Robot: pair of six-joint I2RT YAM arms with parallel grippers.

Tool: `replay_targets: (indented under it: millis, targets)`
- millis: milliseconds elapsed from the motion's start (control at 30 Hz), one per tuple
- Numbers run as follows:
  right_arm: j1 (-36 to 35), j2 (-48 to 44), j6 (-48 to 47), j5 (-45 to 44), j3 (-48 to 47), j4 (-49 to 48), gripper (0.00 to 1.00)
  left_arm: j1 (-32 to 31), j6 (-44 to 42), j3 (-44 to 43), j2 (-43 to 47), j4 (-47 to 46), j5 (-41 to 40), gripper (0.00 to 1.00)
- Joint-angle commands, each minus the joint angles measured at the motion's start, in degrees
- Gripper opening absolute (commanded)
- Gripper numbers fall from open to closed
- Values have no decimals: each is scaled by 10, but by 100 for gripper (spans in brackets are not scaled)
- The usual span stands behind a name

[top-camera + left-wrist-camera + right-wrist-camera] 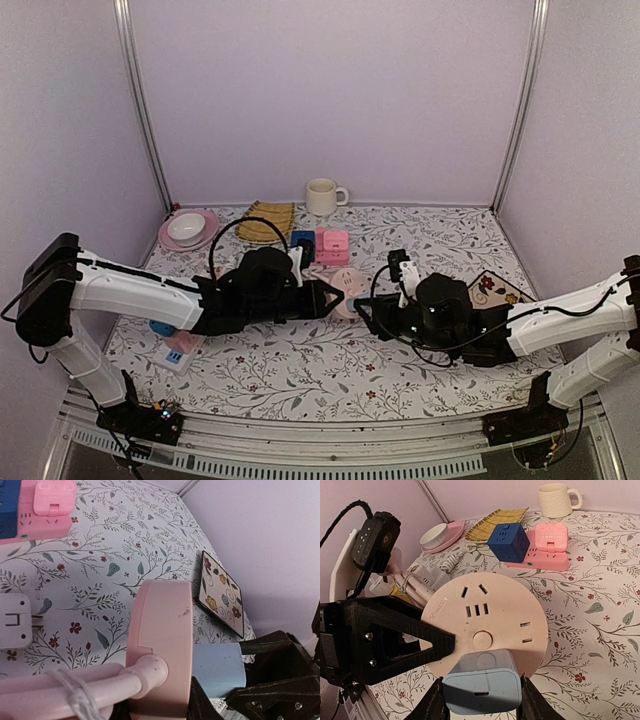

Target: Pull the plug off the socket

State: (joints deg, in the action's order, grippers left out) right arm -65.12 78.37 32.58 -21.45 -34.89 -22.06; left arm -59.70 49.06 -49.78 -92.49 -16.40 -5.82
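Right gripper [481, 706] is closed partway, its two fingers pressing the sides of the pale blue plug [480, 684]. The plug sits pushed into the lower edge of the round pink socket [485, 615]. The right wrist camera faces the socket's slotted front and shows one black finger of the left gripper [445, 641] lying over the disc's left rim. From the left wrist the same disc stands edge-on with the plug jutting from its face, so the left jaws, narrowly parted, pinch it across its thickness; the rear finger is hidden. The overhead view shows both arms meeting over the middle of the table [300, 375]. A pink power strip [545, 552] and a blue cube [509, 542] lie behind, side by side.
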Motion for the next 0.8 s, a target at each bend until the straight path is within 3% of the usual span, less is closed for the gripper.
replay_targets:
  millis: [0,433,767]
  targets:
    - [9,-44,-4,13,-39,-11,10,1,-58,-8,-15,97,-77,0]
    - [63,-67,-4,73,-51,61,10,-35,-121,-60,-40,155,-151,0]
    - [104,-119,-42,130,-21,62,10,-24,-123,-61,-33,138,-106,0]
